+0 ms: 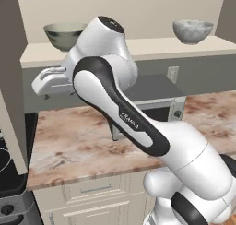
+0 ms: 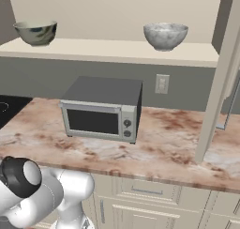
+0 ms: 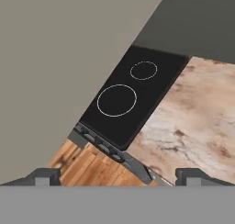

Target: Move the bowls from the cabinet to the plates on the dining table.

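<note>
Hiding the microwave (image 1: 159, 106), the arm leaves its pincer (image 3: 117, 175) spread apart (tips barely showing).

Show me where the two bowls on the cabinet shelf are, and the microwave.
Left bowl (image 2: 35, 32), right base view, on its dark-patterned outer wall.
Right bowl (image 2: 165, 36), right base view, on its mottled grey-white outer wall.
Microwave (image 2: 92, 121), right base view, on its door window.

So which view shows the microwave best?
The right base view: the microwave sits in full on the marble counter, with door, knobs and top all clear. In the left base view the arm covers most of it, leaving only its right end.
</note>
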Robot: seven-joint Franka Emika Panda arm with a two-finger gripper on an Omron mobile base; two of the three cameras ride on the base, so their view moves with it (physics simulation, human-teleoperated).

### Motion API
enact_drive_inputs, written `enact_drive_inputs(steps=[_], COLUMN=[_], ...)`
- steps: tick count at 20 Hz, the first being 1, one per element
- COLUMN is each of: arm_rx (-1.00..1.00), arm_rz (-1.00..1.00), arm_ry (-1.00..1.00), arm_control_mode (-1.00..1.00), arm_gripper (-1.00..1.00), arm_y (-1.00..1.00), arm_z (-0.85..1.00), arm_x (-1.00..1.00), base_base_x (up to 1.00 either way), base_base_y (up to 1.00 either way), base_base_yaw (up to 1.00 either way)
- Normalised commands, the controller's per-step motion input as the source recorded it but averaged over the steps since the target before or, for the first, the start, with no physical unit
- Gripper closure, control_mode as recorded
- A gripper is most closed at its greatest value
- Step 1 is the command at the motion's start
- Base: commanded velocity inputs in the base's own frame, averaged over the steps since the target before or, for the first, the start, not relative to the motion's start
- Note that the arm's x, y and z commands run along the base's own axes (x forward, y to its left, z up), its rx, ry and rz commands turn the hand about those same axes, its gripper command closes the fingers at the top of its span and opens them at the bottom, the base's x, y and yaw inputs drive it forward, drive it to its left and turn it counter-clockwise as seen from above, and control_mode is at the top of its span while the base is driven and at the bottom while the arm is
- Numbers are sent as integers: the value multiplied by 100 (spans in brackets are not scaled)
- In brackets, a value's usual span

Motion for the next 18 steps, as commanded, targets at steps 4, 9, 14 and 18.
enact_drive_inputs(steps=[4, 9, 14, 18], arm_rx=[-18, -27, -34, -39], arm_rz=[-7, -2, 0, 0], arm_ry=[-9, -10, -10, -9], arm_control_mode=[-100, -100, -100, -100], arm_gripper=[-100, -100, -100, -100], arm_y=[-42, -31, -27, -25], arm_z=[22, 4, 0, 11], arm_x=[-1, 0, 0, 0], base_base_x=[0, 0, 0, 0], base_base_y=[0, 0, 0, 0], base_base_yaw=[0, 0, 0, 0])
